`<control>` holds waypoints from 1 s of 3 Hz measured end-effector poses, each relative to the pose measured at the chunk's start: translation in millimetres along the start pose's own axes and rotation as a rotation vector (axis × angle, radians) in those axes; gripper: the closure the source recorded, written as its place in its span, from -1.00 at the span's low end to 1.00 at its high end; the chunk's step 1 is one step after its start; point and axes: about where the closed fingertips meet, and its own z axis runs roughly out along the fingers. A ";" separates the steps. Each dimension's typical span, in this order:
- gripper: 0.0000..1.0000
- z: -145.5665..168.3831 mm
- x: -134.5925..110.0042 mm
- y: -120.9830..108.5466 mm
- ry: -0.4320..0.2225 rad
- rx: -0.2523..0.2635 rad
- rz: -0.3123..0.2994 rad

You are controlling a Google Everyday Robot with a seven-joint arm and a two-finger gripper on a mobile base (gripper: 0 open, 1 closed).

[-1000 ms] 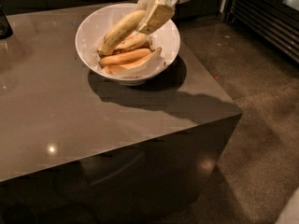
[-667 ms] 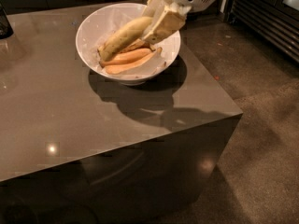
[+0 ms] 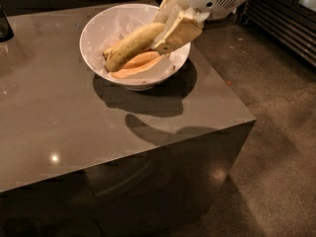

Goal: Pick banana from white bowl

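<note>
The white bowl (image 3: pixel 98 33) stands on the grey table at the back. My gripper (image 3: pixel 165 31) comes in from the upper right, over the bowl's right side, and is shut on the right end of the banana (image 3: pixel 131 46). The banana is dull yellow, thick, and nearly straight. It slants down to the left and is lifted above the orange-pink pieces (image 3: pixel 136 65) that lie in the bowl's bottom. A thinner pale banana is mostly hidden behind it.
The grey table (image 3: pixel 64 127) has its right edge just past the bowl and its front edge near the camera. A dark object (image 3: pixel 5 26) stands at the far left. The floor lies to the right, with a dark slatted unit (image 3: pixel 291 28) at the back right.
The gripper has moved the banana to the right. The view has not moved.
</note>
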 end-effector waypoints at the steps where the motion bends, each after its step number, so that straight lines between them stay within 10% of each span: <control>1: 1.00 -7.5 -7.8 28.1 -0.007 0.016 0.036; 3: 1.00 -15.4 -9.3 53.1 -0.006 0.034 0.073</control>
